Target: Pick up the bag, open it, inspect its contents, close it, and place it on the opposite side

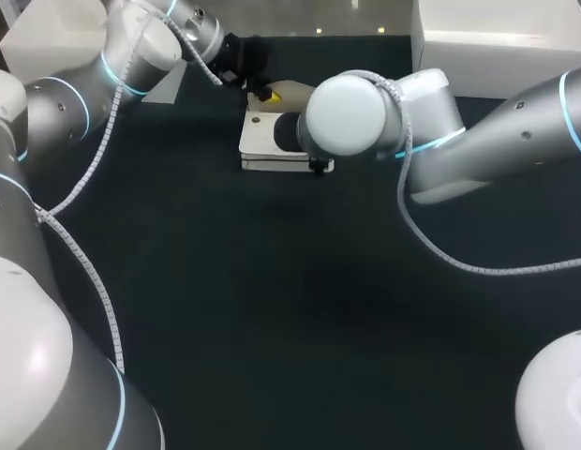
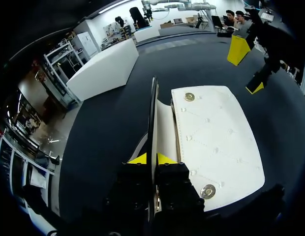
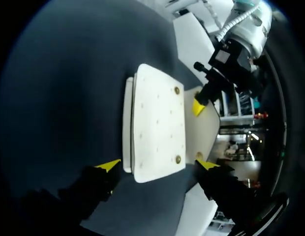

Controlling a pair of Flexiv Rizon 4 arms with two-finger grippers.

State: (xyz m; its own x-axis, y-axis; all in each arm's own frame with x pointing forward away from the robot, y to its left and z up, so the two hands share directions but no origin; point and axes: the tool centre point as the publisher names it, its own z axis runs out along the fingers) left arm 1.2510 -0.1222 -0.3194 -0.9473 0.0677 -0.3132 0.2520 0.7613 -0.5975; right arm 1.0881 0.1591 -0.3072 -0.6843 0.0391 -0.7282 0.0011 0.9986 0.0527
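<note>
A white quilted bag (image 1: pixel 267 141) lies flat at the back middle of the dark table. Its flap (image 2: pixel 154 113) stands lifted on edge, and my left gripper (image 2: pixel 152 159) is shut on that flap. Two metal snaps (image 2: pixel 189 97) show on the bag's front panel (image 2: pixel 216 142). My right gripper (image 3: pixel 158 164) hangs open just above the bag (image 3: pixel 157 123), one finger to each side and neither touching it. The left gripper's yellow tip (image 3: pixel 198 106) shows at the cream flap (image 3: pixel 204 135). In the head view my right wrist (image 1: pixel 351 112) hides its own fingers.
A white box (image 1: pixel 501 42) stands at the back right and another white block (image 1: pixel 47 37) at the back left. The dark table (image 1: pixel 272 309) stretches wide in front of the bag.
</note>
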